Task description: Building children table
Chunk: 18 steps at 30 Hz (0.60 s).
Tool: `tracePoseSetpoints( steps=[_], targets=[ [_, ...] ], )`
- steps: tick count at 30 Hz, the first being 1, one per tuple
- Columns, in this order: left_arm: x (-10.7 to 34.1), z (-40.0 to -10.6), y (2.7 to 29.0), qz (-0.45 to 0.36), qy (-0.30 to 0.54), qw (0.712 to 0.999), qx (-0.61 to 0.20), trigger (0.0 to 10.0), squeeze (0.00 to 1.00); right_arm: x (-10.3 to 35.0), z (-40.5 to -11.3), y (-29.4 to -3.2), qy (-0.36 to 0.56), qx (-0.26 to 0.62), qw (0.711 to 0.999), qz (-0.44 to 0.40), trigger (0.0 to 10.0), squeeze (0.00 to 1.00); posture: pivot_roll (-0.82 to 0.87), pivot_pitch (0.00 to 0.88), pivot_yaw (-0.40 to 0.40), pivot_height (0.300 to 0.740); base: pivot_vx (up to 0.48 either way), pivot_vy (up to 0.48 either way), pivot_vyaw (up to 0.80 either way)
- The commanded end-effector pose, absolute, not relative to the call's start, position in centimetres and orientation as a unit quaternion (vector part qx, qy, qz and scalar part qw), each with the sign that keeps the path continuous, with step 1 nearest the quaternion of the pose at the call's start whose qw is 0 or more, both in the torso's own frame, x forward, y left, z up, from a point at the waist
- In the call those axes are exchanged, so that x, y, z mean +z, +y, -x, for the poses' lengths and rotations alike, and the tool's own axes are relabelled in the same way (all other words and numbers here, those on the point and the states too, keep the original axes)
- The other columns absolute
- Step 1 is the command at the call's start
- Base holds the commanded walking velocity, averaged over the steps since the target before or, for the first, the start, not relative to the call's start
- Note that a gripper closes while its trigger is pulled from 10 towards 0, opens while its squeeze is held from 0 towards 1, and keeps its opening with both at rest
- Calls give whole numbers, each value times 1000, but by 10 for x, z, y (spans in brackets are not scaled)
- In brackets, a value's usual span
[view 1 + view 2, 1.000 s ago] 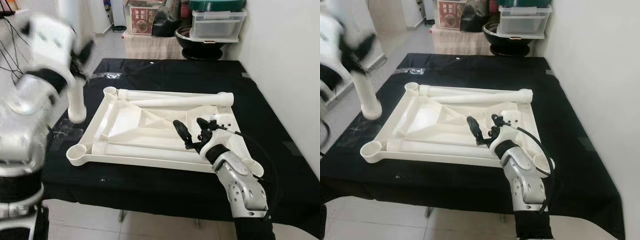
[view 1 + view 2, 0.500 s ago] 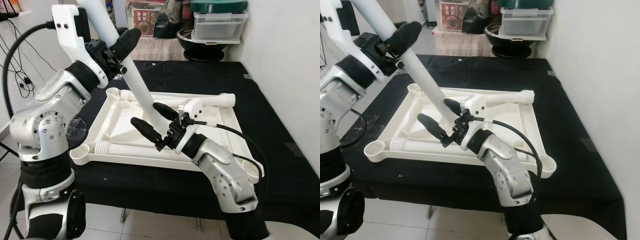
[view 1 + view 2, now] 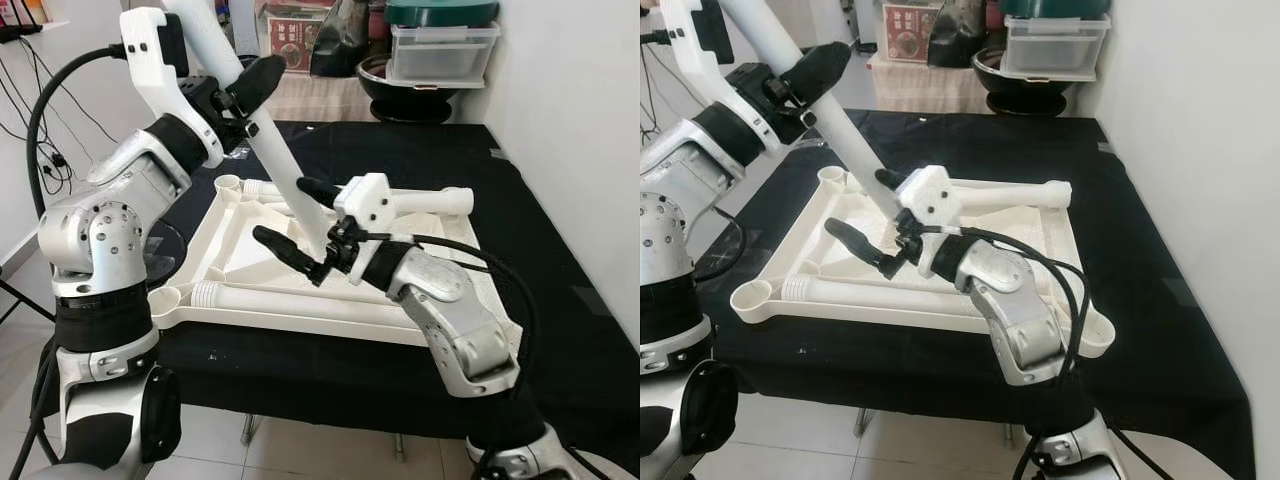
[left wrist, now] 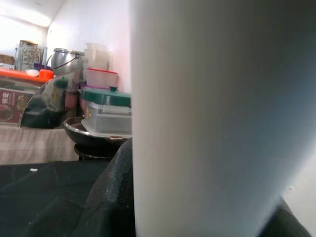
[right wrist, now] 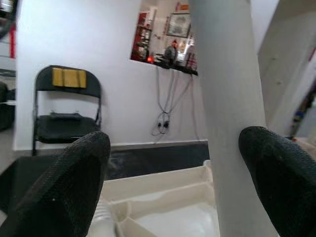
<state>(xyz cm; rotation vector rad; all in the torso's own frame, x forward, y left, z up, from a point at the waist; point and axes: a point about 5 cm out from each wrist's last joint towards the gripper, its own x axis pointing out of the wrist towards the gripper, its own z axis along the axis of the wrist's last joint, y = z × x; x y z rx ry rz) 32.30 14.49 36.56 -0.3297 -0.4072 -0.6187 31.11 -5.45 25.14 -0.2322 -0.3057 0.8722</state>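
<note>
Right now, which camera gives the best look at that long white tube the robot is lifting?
The left eye view: the table leg slants from the left gripper down between the open right gripper fingers. The right eye view shows much the same. Both wrist views catch just a close section.

Black-clothed table (image 3: 420,160); white upturned tabletop frame (image 3: 250,235) lying flat on it.

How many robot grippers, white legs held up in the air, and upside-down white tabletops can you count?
Robot grippers: 2, the left gripper and the right gripper
White leg held up in the air: 1, the leg, tilted, in the left gripper's jaws
Upside-down white tabletop: 1, the tabletop
Total: 4
</note>
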Motion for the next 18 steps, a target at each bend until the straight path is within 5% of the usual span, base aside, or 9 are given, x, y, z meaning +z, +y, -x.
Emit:
tracePoseSetpoints(
  steps=[1,18],
  targets=[
    [387,-311,124,170,-228,879,-382,10000,0,233,-324,-51,-88,394,907,120,10000,0,-78,0,11,740,0,0,0],
    [393,-306,98,183,-228,862,-415,10000,0,231,-341,-35,-78,347,925,136,10000,0,-76,0,16,740,0,0,0]
  ],
)
